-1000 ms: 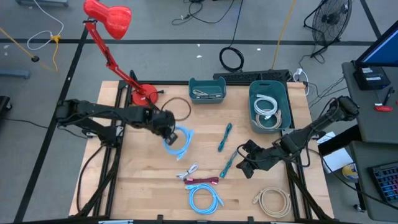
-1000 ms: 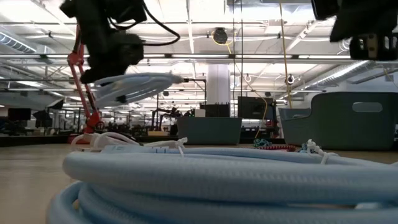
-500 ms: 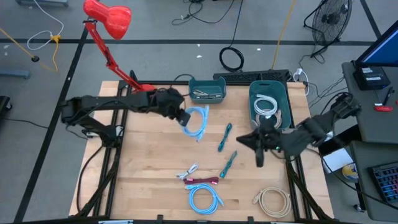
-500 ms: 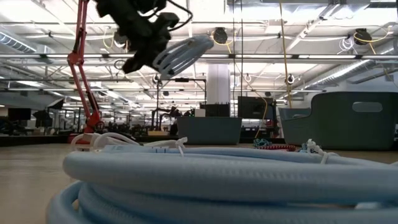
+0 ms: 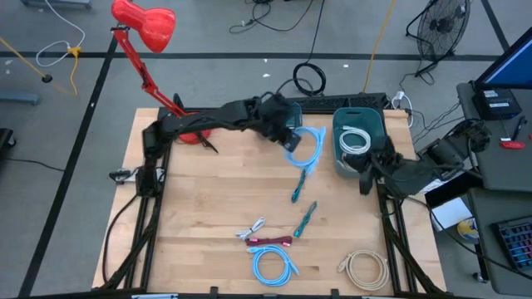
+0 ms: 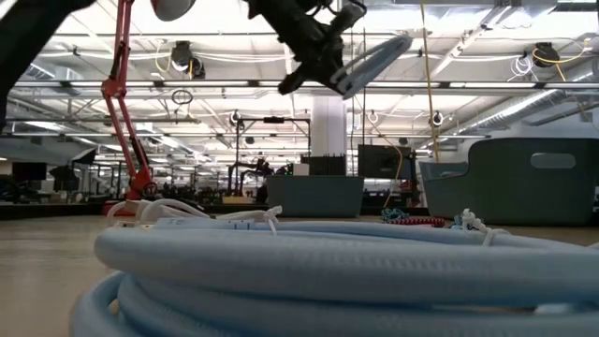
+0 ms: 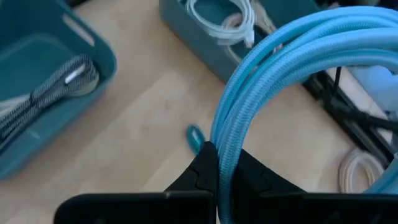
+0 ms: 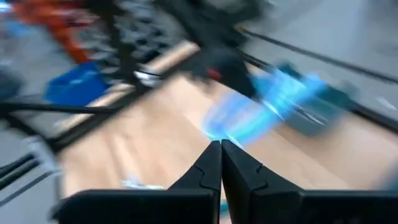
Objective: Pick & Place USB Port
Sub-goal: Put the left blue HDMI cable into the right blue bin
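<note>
A coiled light-blue cable [image 5: 308, 149] hangs in the air from my left gripper [image 5: 289, 137], between the small teal bin [image 5: 259, 116] and the large teal bin [image 5: 359, 114]. The left wrist view shows the coil [image 7: 280, 56] looping away from my left gripper [image 7: 219, 167], which is shut on it. In the low view the coil [image 6: 374, 58] is high above the table. My right gripper [image 5: 366, 170] is shut and empty near the table's right edge, beside the large bin; its own view shows the fingers closed together [image 8: 221, 155]. My left gripper pinches several strands of the coil's loop [image 7: 225, 134] between its two fingers, which lie across the strands. The coil is lifted clear of the table and sticks out sideways past the fingers toward the large bin, tilted up at its far end.
The large bin holds a white cable coil [image 5: 356, 139]; the small bin holds a grey cable [image 5: 270, 125]. On the table lie two teal cables [image 5: 301, 183], a white and red bundle [image 5: 262, 234], a blue coil [image 5: 274, 266] and a beige coil [image 5: 363, 267]. A red lamp [image 5: 145, 25] stands far left.
My left gripper has carried the light-blue coil up off the table's middle and toward the far right, to beside the large bin, the coil turning as it went. My right arm has pulled back from the table's middle toward the right edge.
</note>
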